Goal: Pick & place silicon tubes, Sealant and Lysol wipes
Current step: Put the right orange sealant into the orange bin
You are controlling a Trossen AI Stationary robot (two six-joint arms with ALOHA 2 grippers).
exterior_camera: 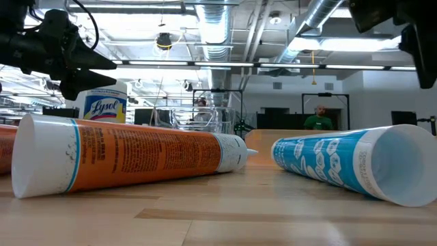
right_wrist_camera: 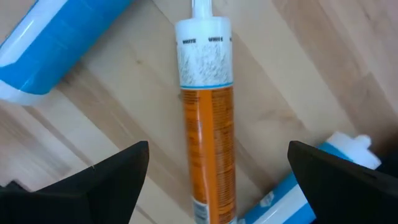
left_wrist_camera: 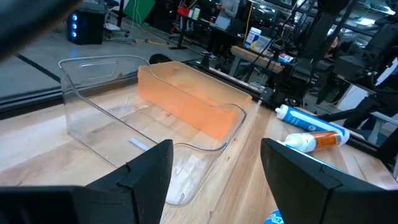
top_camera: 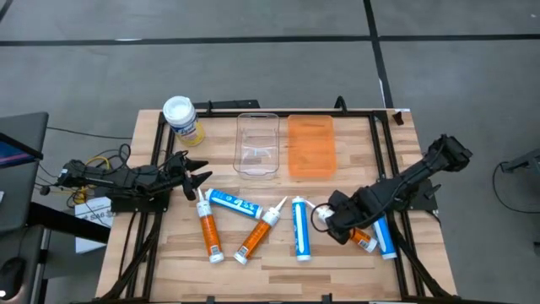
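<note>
Fingers (right_wrist_camera: pixel 118 171) astride orange tube (right_wrist_camera: pixel 207 124) (untouched)

Orange tube (top_camera: pixel 363 239) mostly hidden under right tool (top_camera: pixel 325 221); Lysol wipes (exterior_camera: pixel 104 104) half hidden behind orange tube (exterior_camera: pixel 130 154)

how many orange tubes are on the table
3, maybe more hidden: two orange tubes lie front-left and front-centre; a third sits partly under the right gripper near the right edge.
</note>
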